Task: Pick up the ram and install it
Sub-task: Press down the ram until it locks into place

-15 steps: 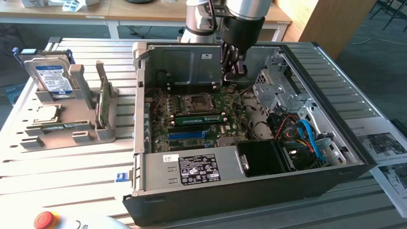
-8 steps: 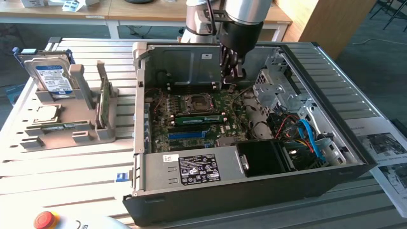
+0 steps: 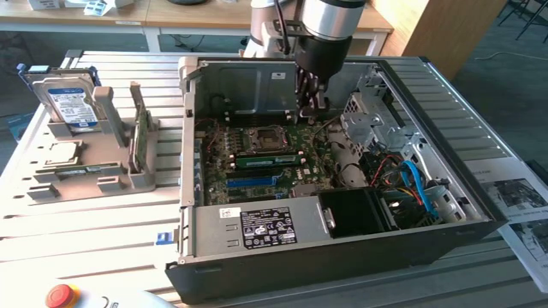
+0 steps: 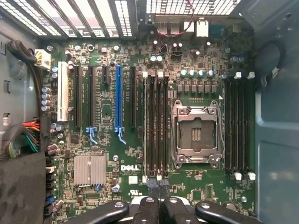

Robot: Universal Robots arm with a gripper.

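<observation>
My end effector (image 3: 310,106) is clenched right now, fingers (image 4: 147,210) pressed together and gripping nothing that I can see. It hangs inside the open case (image 3: 342,269), up above the board (image 3: 222,154) and close to the case's back wall. In the wrist view the end effector (image 4: 159,193) sits over one end of the bank of four dark slots (image 4: 156,130), which runs between the blue slot (image 4: 117,102) and the socket (image 4: 196,135).

The ram (image 3: 267,160) is standing on edge in that slot bank. It's just beside the socket (image 3: 261,136), on the socket's near side in the exterior view, with its green face showing. From the wrist view it's edge-on, and honestly I can't tell which of the four slots it's in.

Over at the exterior view's left, well apart from the case, a grey holder (image 3: 111,186) sits on the slatted surface (image 3: 86,224). It carries a drive (image 3: 70,106) standing upright and another green stick (image 3: 86,171) standing on edge.
</observation>
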